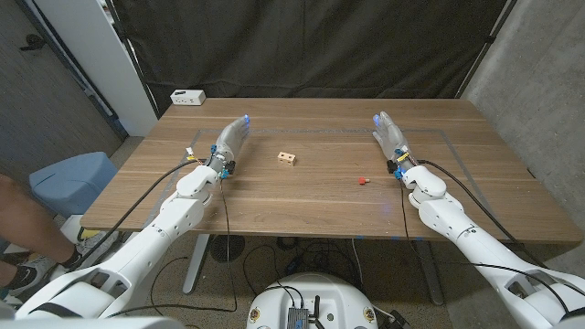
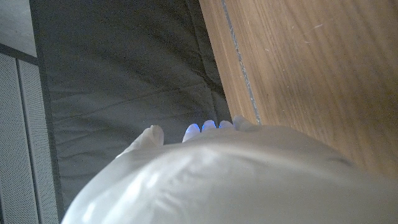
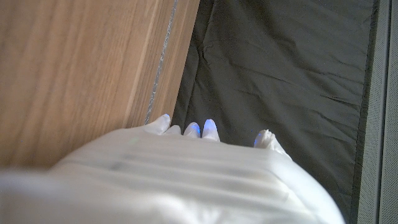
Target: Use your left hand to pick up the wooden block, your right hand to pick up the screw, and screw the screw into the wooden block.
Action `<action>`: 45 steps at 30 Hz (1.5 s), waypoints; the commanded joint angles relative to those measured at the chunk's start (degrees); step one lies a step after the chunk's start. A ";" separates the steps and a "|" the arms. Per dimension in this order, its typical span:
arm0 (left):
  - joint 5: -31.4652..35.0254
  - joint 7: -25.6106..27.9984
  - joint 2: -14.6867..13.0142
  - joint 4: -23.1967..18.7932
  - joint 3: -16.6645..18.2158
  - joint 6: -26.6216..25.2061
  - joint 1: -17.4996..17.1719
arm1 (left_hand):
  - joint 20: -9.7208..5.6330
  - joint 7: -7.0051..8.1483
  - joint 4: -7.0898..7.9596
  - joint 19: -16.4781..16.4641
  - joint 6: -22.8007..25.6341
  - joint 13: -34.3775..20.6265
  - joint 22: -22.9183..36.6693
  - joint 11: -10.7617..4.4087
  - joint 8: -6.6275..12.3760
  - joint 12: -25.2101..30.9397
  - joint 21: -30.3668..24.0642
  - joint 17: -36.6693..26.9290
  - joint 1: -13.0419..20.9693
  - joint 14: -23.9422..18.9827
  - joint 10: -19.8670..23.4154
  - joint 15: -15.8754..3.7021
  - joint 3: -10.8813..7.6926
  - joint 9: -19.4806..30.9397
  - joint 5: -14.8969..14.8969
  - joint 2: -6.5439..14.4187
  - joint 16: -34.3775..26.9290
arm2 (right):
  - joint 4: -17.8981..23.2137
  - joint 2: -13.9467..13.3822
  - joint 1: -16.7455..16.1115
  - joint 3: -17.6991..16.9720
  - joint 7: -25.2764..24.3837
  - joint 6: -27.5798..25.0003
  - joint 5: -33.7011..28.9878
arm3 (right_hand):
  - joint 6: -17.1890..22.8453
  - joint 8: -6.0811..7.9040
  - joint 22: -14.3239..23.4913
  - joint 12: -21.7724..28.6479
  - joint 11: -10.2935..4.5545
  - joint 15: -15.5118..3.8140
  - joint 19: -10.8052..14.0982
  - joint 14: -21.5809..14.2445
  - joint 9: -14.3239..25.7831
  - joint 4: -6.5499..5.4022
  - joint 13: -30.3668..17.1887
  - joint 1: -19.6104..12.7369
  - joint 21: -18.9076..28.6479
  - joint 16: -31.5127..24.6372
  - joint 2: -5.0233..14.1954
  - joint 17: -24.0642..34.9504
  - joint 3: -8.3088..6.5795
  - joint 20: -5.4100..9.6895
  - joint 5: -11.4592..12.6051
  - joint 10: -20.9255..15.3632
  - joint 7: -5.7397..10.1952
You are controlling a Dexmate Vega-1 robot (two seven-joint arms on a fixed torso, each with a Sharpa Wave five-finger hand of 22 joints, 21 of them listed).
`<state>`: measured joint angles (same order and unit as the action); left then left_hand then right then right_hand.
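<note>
Both hands wait empty with fingers apart, the left hand (image 1: pixel 232 139) and right hand (image 1: pixel 388 133) out at the sides. The block (image 1: pixel 287 158) and screw (image 1: pixel 362 180) lie between them on the counter (image 1: pixel 302 206), easy to reach.

A rectangular brown wooden table (image 1: pixel 311 196) with visible plank grain stands before a wrinkled black fabric curtain (image 1: pixel 311 46) that hangs beyond the fingertips of both hands. Near the table's far corner, past the left hand, sits a small white box (image 1: pixel 188 96), and outward of that hand a pale blue rounded bin (image 1: pixel 71 178) stands on the grey floor. A rough grey concrete wall (image 1: pixel 539 82) rises outward of the right hand.
</note>
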<state>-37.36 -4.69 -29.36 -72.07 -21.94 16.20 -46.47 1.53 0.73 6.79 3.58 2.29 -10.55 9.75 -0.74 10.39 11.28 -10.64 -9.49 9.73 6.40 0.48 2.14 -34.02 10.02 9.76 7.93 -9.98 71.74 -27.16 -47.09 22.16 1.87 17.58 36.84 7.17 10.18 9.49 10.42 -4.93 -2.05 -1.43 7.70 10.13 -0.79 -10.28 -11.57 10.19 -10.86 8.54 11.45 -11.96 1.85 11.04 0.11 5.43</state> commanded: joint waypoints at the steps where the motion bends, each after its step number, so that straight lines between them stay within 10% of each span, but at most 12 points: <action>1: 0.75 -0.14 -0.94 -0.51 -0.44 -1.06 0.40 | 0.02 0.04 -0.23 0.28 0.43 -0.07 0.24 -0.61 0.26 0.40 -0.47 -0.05 0.76 0.27 0.07 0.06 -0.23 0.10 0.35 0.86 -0.19 | -0.05 0.50 0.43 0.50 -0.51 0.36 -0.81 | 0.70 0.38 0.29 0.23 -0.50 -0.64 -0.38 0.37 0.19 -0.05 -0.08 -0.31 0.39 -0.36 0.03 0.04 -0.42 2.05 0.35 0.04 0.06; 31: 11.47 2.46 -10.15 -11.33 -3.12 -7.00 1.34 | -0.22 1.21 -2.92 2.60 -0.50 -0.02 0.20 -2.16 -0.05 -0.01 0.10 -0.03 2.14 3.21 -1.12 -0.38 -0.61 0.08 0.34 0.13 0.43 | -1.07 1.01 1.39 0.36 -0.73 2.97 -2.02 | 0.38 0.35 0.25 0.23 -0.40 -0.50 -0.32 0.44 0.16 0.21 -0.08 -0.34 0.56 -0.30 -0.62 -0.30 -0.62 1.69 0.42 0.11 -0.02; 45: 17.81 2.29 -15.65 -17.17 -4.00 -11.52 2.48 | 0.23 4.94 -8.95 2.56 1.81 0.09 0.04 -5.41 0.88 0.57 -0.15 -0.06 6.32 3.47 0.70 -1.91 -1.96 0.07 1.93 -1.32 -0.14 | 0.81 0.57 -0.17 -0.30 -2.17 2.57 -1.63 | 0.40 0.40 0.23 0.23 -0.45 -0.63 -0.20 0.44 0.15 0.34 -0.08 -0.42 0.62 -0.29 -0.73 -0.42 -0.78 1.67 0.46 0.16 -0.03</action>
<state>-24.29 -2.21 -40.94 -84.92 -25.16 7.86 -44.92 1.32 4.85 -0.91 5.84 3.90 -10.39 9.63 -5.46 10.83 11.28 -10.63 -9.49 14.74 9.89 0.71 0.73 -35.69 10.00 11.26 7.17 -9.77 71.28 -26.26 -46.20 22.34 0.58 20.21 34.96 7.37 10.17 9.47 10.42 -4.92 -2.04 -1.43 7.69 10.13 -0.47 -10.26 -11.87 10.41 -10.86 8.23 10.91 -12.28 1.84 11.26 0.11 5.22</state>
